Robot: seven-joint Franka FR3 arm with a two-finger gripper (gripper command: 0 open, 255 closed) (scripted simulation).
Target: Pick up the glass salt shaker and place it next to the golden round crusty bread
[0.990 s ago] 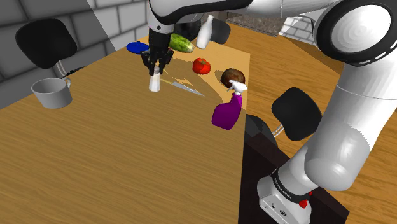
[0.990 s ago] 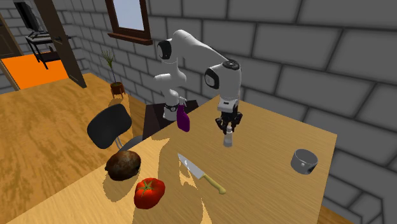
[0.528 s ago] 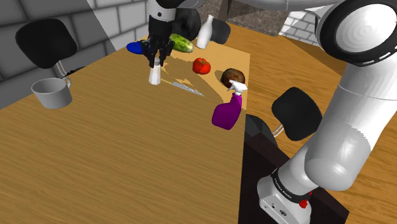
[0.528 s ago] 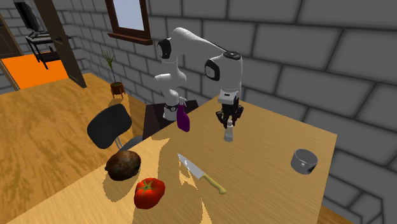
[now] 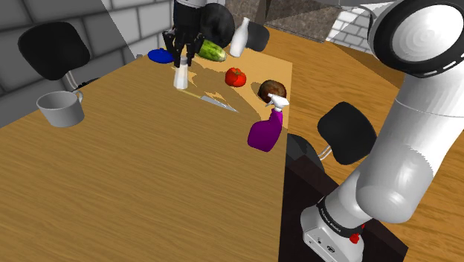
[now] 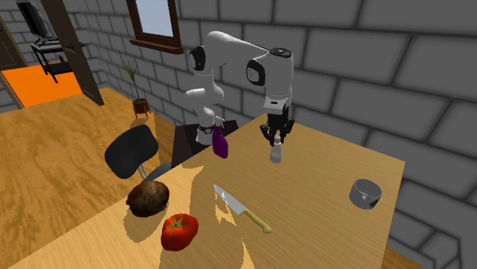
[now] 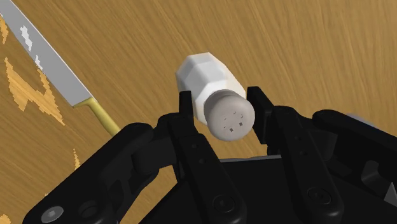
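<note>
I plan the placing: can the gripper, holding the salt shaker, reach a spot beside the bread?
Probably yes: the gripper clasps the shaker, and the table between bread and knife looks bare.

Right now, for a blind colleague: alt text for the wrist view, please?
The black gripper clasps a white salt shaker near its grey perforated cap, over a wooden table. A knife lies on the table nearby.

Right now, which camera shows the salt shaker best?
The wrist view: the salt shaker is close, white body and grey holed cap clasped between the gripper's fingers. The shoulder and second exterior views show a small white shape under the gripper.
</note>
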